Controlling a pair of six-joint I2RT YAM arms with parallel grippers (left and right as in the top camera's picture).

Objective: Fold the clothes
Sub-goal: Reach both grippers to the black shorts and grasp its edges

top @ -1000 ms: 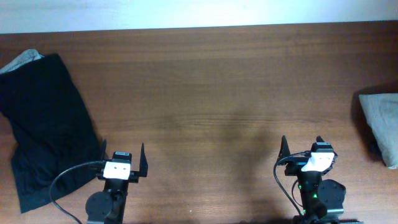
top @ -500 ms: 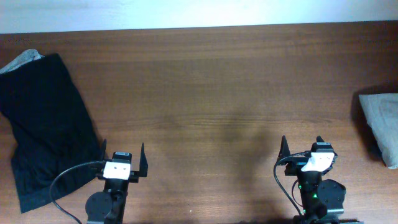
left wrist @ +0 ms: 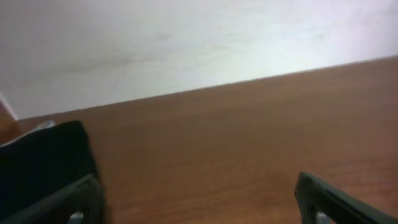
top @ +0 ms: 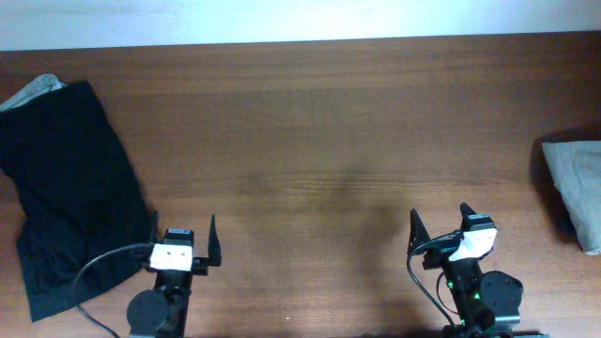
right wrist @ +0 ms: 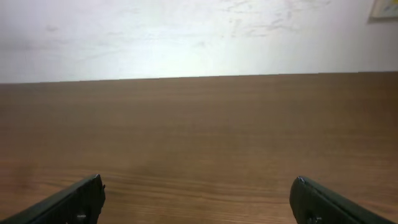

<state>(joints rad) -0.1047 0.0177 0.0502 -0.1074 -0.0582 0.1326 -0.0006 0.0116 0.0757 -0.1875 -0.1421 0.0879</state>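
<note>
Black shorts point(top: 66, 178) lie just beside the left gripper point(top: 184, 225) (jaws spread wide, empty); right gripper point(top: 439, 218), well apart, likewise

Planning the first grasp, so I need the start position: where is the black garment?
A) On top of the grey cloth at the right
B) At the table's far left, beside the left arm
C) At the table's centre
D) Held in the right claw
B: the black garment lies spread at the far left of the table, just beside the open left claw.
</note>
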